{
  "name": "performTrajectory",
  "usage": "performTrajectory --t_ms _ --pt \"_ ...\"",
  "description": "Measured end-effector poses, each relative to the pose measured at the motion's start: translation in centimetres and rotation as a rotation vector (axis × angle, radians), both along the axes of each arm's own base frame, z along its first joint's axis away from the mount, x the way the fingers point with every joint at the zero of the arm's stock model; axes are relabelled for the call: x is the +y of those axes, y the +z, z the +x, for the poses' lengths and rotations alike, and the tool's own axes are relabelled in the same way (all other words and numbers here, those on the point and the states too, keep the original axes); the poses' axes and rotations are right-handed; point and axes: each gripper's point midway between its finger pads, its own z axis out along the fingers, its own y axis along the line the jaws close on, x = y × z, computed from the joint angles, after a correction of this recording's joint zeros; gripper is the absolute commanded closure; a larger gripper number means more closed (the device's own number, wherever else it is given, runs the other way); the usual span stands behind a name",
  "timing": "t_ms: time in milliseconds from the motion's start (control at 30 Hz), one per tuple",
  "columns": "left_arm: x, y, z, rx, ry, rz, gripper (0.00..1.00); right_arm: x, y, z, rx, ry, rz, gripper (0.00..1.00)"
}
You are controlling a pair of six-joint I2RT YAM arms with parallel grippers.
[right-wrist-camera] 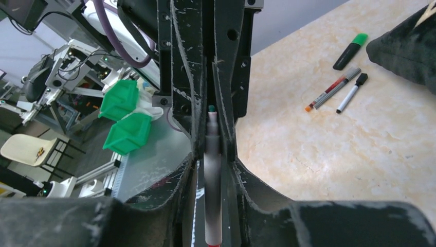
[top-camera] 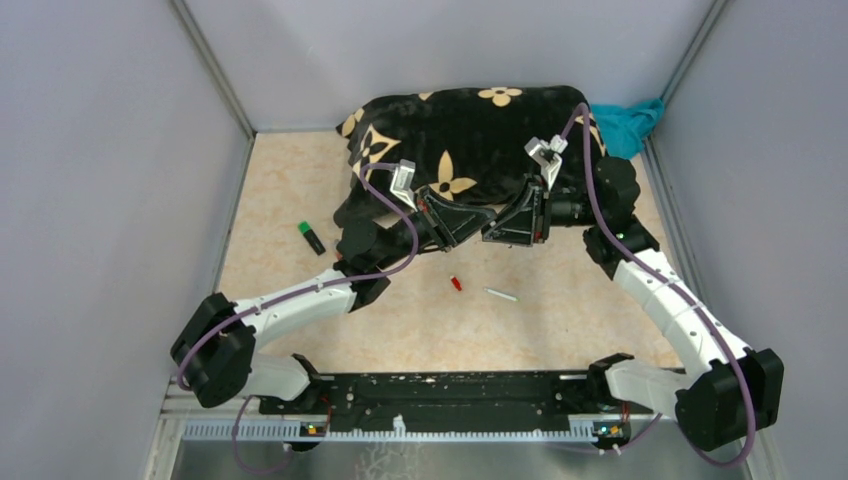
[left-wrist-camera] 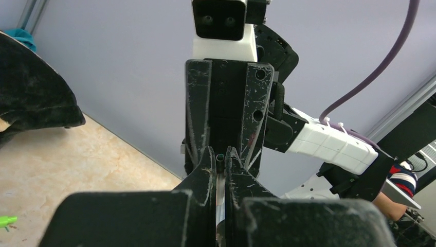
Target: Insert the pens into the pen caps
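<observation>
Both arms meet nose to nose above the middle of the table (top-camera: 580,310), in front of the black flowered cloth (top-camera: 470,120). The left gripper (top-camera: 470,222) is pressed tight together on a small piece with a dark green mouth. You can take it for a cap (left-wrist-camera: 220,156), its opening facing the other arm. The right gripper (top-camera: 503,229) has the pen (right-wrist-camera: 212,172) lying lengthwise between its fingers, grey barrel, green tip toward the cap. The fingers sit close on both sides, but whether they actually bear on it cannot be told. Judged handling: the pen is light, stiff, smooth and round, so an end-on push will likely slide it back or roll it. Take it on the barrel close behind the tip, leaving a short nose out, so it cannot lever sideways. The cap is tiny, hollow and probably thin-walled, so hold it near the closed end, keep the mouth free, and don't crush it. Loose on the table are a red cap (top-camera: 456,283), a white pen (top-camera: 501,294) and a marker with green end (top-camera: 312,237). A red pen, a grey pen (right-wrist-camera: 333,89) and a black-tipped pen (right-wrist-camera: 350,93) lie just beside the marker.
</observation>
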Motion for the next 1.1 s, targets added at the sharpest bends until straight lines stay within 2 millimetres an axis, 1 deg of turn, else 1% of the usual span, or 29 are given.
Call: performTrajectory --t_ms 133,200,233,300,367,433,533,600,633,700,767,833,867,933,1000,1100 --pt "-0.01 0.02 0.06 0.008 0.000 -0.005 1.00 0.16 0.45 -0.06 -0.010 0.003 0.012 0.95" --pt "-0.03 0.10 -0.01 0.007 -0.002 -0.008 1.00 0.17 0.39 -0.04 -0.005 0.001 0.013 0.95" --pt "-0.03 0.08 0.01 0.008 -0.001 -0.008 1.00 0.17 0.39 -0.01 -0.003 -0.001 0.013 0.94" --pt "-0.02 0.12 0.00 0.008 -0.001 -0.010 1.00 0.18 0.39 -0.01 -0.003 -0.001 0.014 0.84" --pt "-0.02 0.12 0.03 0.009 0.001 -0.010 1.00 0.18 0.39 -0.01 -0.002 -0.001 0.014 0.76" --pt "0.02 0.16 0.15 0.012 0.007 -0.013 1.00 0.18 0.35 -0.09 0.001 0.002 0.012 0.73" --pt "0.09 0.25 0.34 0.015 0.017 -0.018 1.00 0.21 0.19 -0.17 0.002 0.006 0.010 0.73" --pt "0.13 0.28 0.43 0.017 0.023 -0.020 1.00 0.20 -0.01 -0.19 0.008 0.007 0.008 0.75" --pt "0.14 0.30 0.48 0.018 0.025 -0.022 1.00 0.20 -0.13 -0.19 0.011 0.007 0.007 0.79" --pt "0.16 0.31 0.52 0.019 0.027 -0.023 1.00 0.22 -0.24 -0.24 0.014 0.008 0.005 0.91" --pt "0.19 0.42 0.49 0.020 0.026 -0.028 1.00 0.27 -0.21 -0.25 0.009 0.009 0.006 1.00" --pt "0.18 0.51 0.41 0.020 0.023 -0.032 1.00 0.28 -0.17 -0.28 0.011 0.010 0.007 1.00" --pt "0.20 0.56 0.40 0.020 0.023 -0.033 0.97 0.28 -0.14 -0.29 0.009 0.011 0.008 1.00" --pt "0.20 0.58 0.39 0.021 0.022 -0.035 0.84 0.28 -0.13 -0.28 0.007 0.010 0.008 1.00" --pt "0.22 0.54 0.47 0.026 0.026 -0.034 0.71 0.28 -0.16 -0.26 0.006 0.010 0.007 1.00" --pt "0.47 0.57 0.68 0.037 0.048 -0.031 0.47 0.23 -0.39 -0.43 -0.004 0.021 0.002 1.00"
